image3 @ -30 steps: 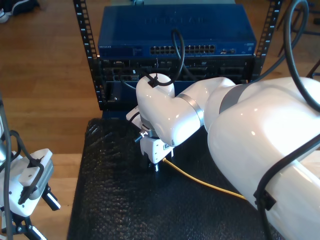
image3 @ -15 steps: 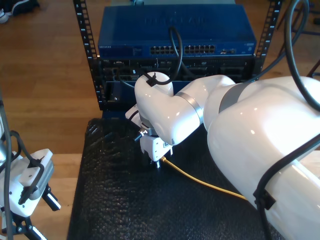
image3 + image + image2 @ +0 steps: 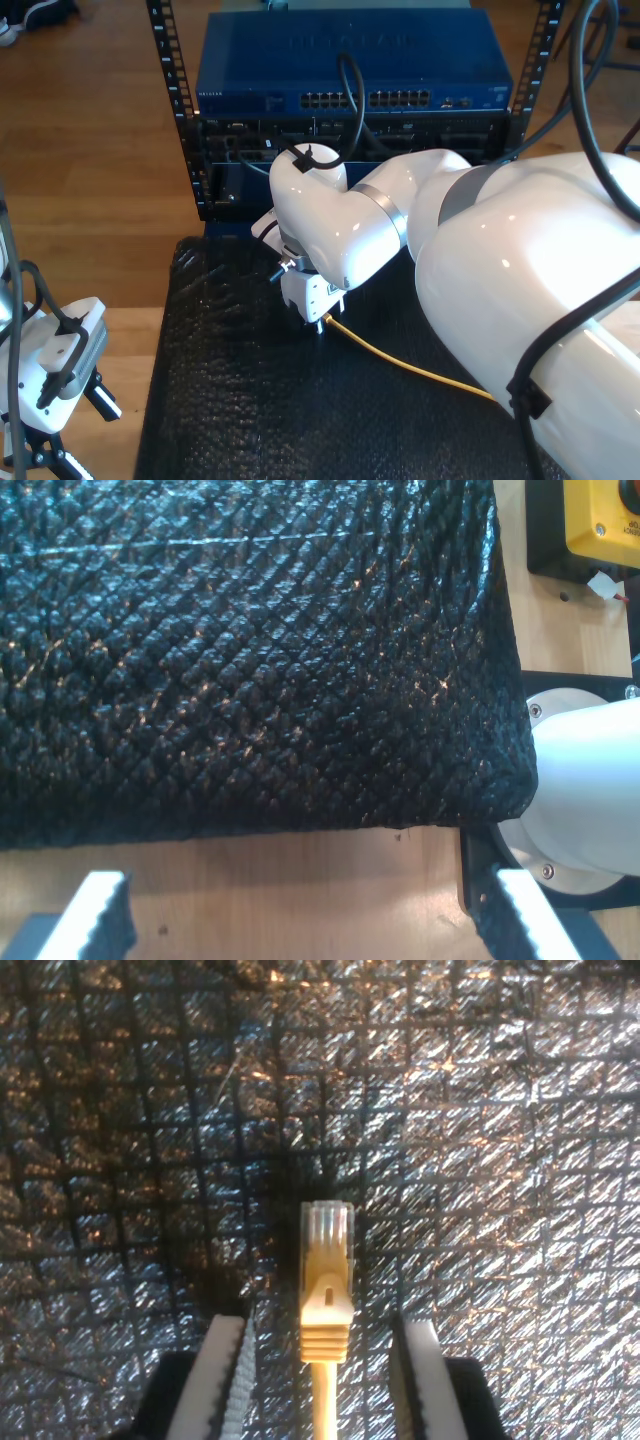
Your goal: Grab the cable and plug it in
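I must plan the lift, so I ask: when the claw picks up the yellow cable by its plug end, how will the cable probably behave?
The cable is long and thin and trails over the mat, so it will probably hang floppy and drag behind. It looks light. The plug is clear plastic, likely stiff but breakable; the ridged boot, lying between the open pads of my second claw, probably grips better.

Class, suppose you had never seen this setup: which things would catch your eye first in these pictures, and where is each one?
First, the big white arm sweeping in from the exterior view's right, its second gripper lowered to the black mat. Next, the yellow cable trailing across that mat; in the second wrist view its plug lies between the open fingers, untouched. Behind stands the blue network switch in its rack.
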Action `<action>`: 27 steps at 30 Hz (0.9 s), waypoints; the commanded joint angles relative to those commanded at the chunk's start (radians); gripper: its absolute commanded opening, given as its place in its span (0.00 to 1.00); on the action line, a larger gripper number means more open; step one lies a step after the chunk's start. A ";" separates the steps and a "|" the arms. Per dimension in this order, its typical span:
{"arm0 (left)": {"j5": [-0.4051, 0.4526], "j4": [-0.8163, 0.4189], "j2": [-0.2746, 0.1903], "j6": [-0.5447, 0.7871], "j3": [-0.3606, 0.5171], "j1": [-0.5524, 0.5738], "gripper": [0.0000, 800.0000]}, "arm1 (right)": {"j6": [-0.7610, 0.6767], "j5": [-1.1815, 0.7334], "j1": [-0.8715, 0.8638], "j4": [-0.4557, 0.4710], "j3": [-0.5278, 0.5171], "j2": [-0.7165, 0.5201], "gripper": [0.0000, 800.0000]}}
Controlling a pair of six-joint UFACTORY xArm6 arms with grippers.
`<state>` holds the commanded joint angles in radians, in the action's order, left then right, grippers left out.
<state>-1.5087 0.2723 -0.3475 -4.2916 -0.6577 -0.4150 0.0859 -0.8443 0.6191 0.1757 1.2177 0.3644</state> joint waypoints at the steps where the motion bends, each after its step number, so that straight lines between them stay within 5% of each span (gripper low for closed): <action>1: 0.000 0.000 0.000 0.002 0.000 0.000 1.00 | 0.000 0.000 0.000 0.000 0.000 0.000 0.39; 27: 0.000 0.000 0.000 0.000 -0.005 0.000 1.00 | -0.058 -0.029 0.002 0.060 0.026 0.014 0.34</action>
<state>-1.5087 0.2723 -0.3475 -4.2916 -0.6623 -0.4150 0.0276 -0.8734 0.6206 0.2355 1.2438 0.3782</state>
